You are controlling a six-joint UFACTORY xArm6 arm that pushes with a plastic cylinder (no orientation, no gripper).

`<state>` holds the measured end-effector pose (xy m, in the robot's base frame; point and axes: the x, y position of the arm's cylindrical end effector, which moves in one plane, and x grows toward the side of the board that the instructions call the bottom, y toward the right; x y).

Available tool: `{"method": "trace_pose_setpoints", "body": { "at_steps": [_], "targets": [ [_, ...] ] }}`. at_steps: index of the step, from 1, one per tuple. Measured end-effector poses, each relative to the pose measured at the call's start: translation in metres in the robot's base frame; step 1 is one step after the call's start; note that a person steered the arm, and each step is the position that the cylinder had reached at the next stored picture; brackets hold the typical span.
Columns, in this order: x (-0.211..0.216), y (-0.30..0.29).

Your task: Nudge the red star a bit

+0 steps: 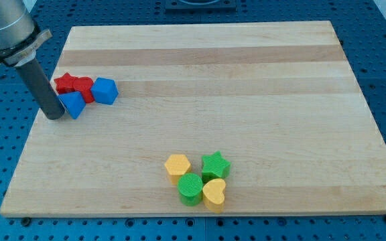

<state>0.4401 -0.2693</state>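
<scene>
With no jaws to judge, my tip point(55, 115) touches the blue triangle point(73, 104), just below the red star point(66, 84), whose nudge seems undone.

Near the surface's point(246, 80) left edge, toward the top-left corner, my tip point(55, 117) touches the blue wedge's point(73, 104) left side. Just behind the wedge, the red star point(64, 83), a red block point(84, 88) and the blue cube point(104, 90) run left to right, bunched. Midway along the bottom edge, the yellow hexagon point(177, 165) lies left of the green star point(215, 164), with the green cylinder point(190, 188) and yellow heart point(214, 191) in front.
</scene>
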Motion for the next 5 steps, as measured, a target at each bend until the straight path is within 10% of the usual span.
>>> {"method": "trace_pose_setpoints", "body": {
  "at_steps": [5],
  "targets": [
    [-0.127,0.014]
  ]
}}
